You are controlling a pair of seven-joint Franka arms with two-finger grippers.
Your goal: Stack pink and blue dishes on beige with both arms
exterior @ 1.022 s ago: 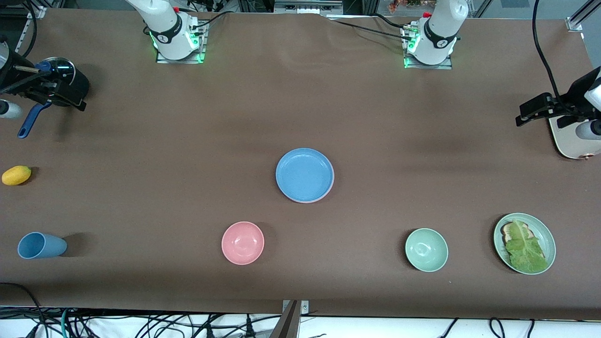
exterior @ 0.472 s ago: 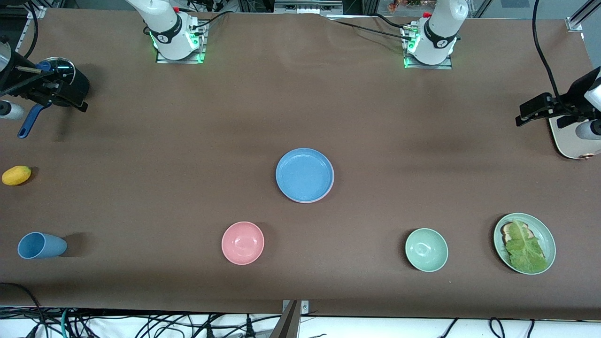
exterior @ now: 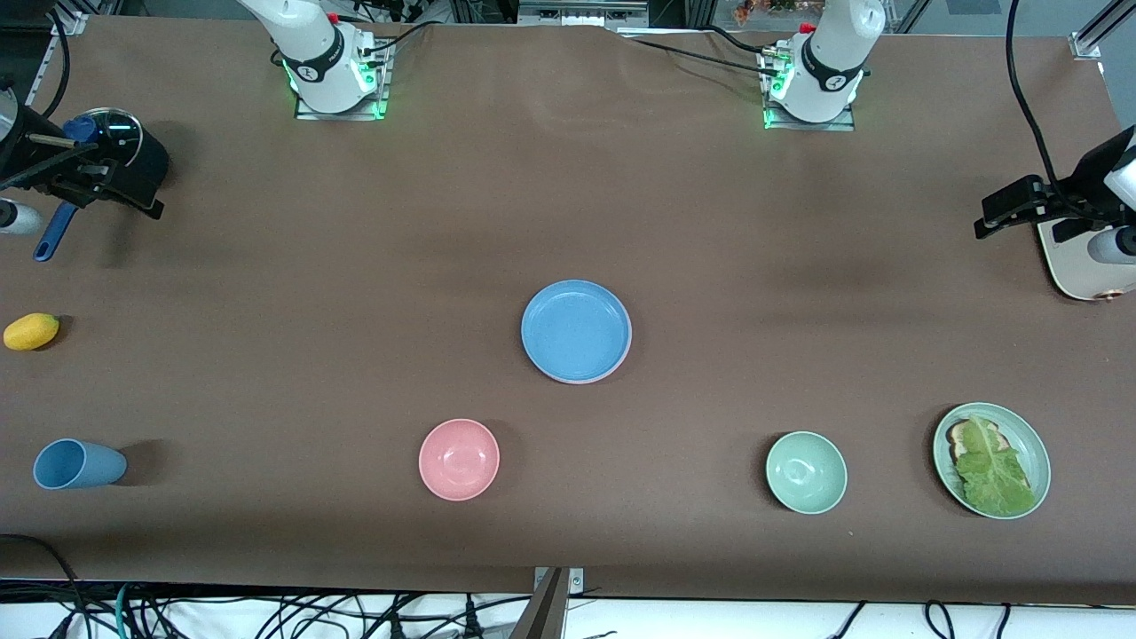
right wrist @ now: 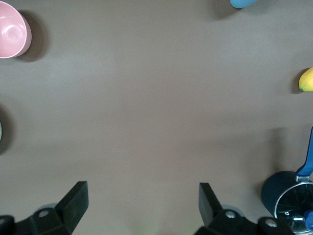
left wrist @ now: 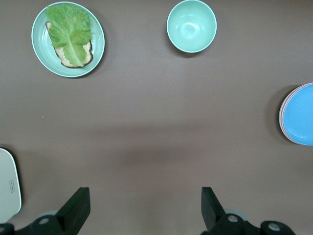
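Note:
The blue plate (exterior: 576,330) lies at the table's middle, on top of the pink plate, of which only a thin rim (left wrist: 281,113) shows beneath it. No beige plate can be made out; anything under the stack is hidden. My left gripper (exterior: 1012,209) hangs open over the table at the left arm's end, beside the toaster; its wrist view shows its fingers (left wrist: 78,208) wide apart over bare table. My right gripper (exterior: 80,173) hangs open by the black pot at the right arm's end, with nothing between its fingers (right wrist: 76,200).
Nearer the camera stand a pink bowl (exterior: 459,459), a green bowl (exterior: 806,472) and a green plate (exterior: 1031,448) of toast and lettuce. A blue cup (exterior: 78,464), a yellow fruit (exterior: 31,331) and a black pot (exterior: 133,160) are at the right arm's end. The cream toaster (exterior: 1078,262) is at the left arm's.
My right gripper has drifted slightly toward the front camera. The left gripper and the plates have not moved.

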